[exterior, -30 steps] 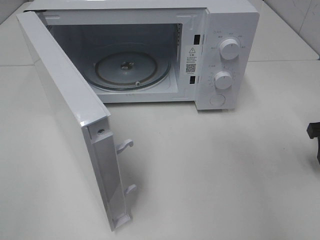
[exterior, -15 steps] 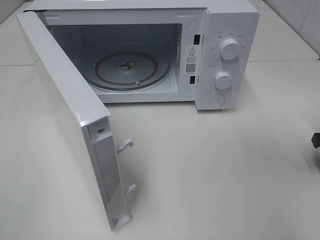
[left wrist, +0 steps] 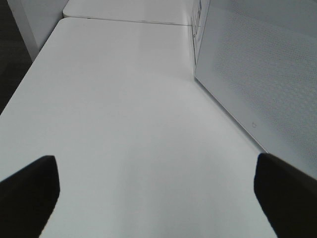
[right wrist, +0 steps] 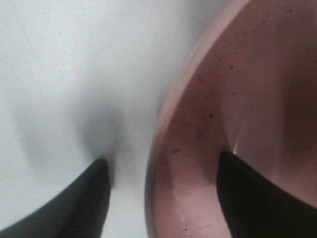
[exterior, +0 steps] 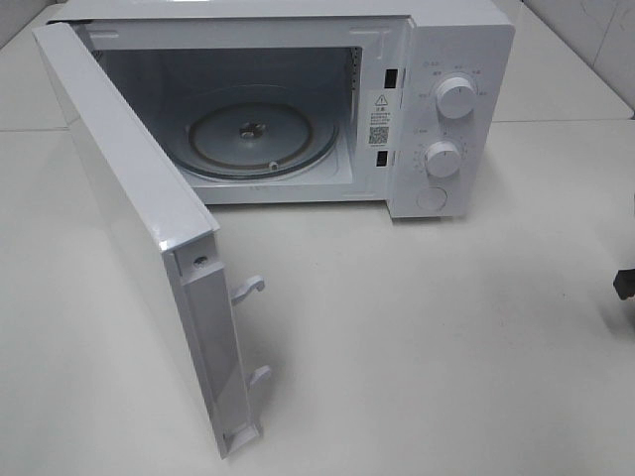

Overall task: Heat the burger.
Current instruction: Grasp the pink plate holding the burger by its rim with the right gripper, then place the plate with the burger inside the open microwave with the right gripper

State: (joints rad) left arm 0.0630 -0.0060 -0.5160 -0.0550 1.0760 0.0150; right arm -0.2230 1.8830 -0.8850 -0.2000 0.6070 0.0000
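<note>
**Burger out of sight; right gripper astride the plate rim**

The burger shows in none of the views, so I cannot tell where it sits. The right wrist view is close and blurred. It is filled by part of a pink plate (right wrist: pixel 257 74), with dark specks on its surface, and most of the plate is cut off. The right gripper (right wrist: pixel 161 166) has its fingers spread: one fingertip (right wrist: pixel 91 198) is over the bare counter (exterior: pixel 417 347), the other over the plate's inside, and the rim (right wrist: pixel 168 109) runs between them. Whether either finger touches anything I cannot make out. From the high camera only a dark sliver of that arm shows, cut off at the right of the view.

The left gripper (left wrist: pixel 158 193) does not show in the high view. Its own camera catches just two dark fingertips, wide apart, with nothing between them. It hangs over empty counter near the left edge, beside the outer face of the door (exterior: pixel 129 218).

The microwave (exterior: pixel 446 59) stands along the far edge. Its door is swung wide toward the near left corner, with the latch hooks (exterior: pixel 248 288) facing right. The cavity is open and the glass turntable (exterior: pixel 263 134) lies bare inside. In front of the opening and out to the right, the counter is open room. The door walls off the left side.
</note>
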